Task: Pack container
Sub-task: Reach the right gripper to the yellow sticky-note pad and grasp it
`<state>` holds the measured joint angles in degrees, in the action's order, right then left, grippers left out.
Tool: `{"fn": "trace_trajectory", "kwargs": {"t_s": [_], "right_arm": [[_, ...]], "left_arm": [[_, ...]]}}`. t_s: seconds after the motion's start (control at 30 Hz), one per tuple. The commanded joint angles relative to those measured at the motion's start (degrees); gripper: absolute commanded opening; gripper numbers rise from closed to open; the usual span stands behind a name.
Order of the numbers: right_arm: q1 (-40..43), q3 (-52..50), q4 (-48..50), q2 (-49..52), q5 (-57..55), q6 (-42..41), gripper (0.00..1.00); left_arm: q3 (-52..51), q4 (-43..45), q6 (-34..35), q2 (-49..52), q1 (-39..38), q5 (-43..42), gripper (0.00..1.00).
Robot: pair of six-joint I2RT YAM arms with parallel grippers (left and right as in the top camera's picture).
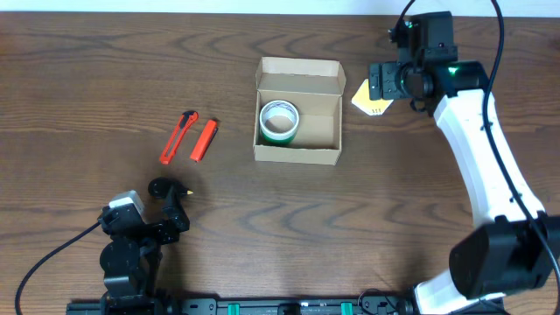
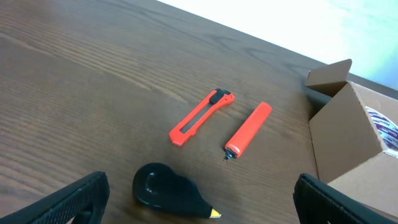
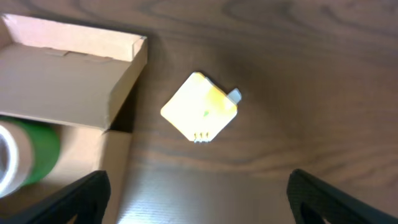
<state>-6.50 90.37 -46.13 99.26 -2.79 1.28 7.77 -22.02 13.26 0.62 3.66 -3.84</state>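
- Left gripper [image 2: 200, 186]: jaws spread wide and empty; only the finger ends show at the bottom corners of its wrist view.
- Black teardrop-shaped dispenser [image 2: 165, 190] with a yellow tip: just ahead of the left gripper, between the fingers, its whole outline in view. No label is visible.
- Orange box cutter [image 1: 178, 137] and orange marker [image 1: 203, 140]: side by side, farther ahead of that gripper, with no writing readable.
- Container [image 1: 297, 157]: open, flap raised, ahead and to the right of the left gripper. A green-edged tape roll [image 1: 279, 121] lies inside; its print is too blurred to read.
- Small yellow square item [image 3: 200, 116]: beside the container, ahead of the right gripper; its markings are illegible.
- Right gripper [image 3: 198, 186]: jaws apart, holding nothing.
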Motion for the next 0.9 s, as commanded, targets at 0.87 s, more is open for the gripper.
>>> {"fn": "trace_trajectory", "kwargs": {"t_s": [0.87], "right_arm": [[5.75,0.07,19.37,24.63,14.29,29.68,0.99]], "left_arm": [[-1.25,0.02,-0.85,-0.37,0.24,0.85,0.95]]}}
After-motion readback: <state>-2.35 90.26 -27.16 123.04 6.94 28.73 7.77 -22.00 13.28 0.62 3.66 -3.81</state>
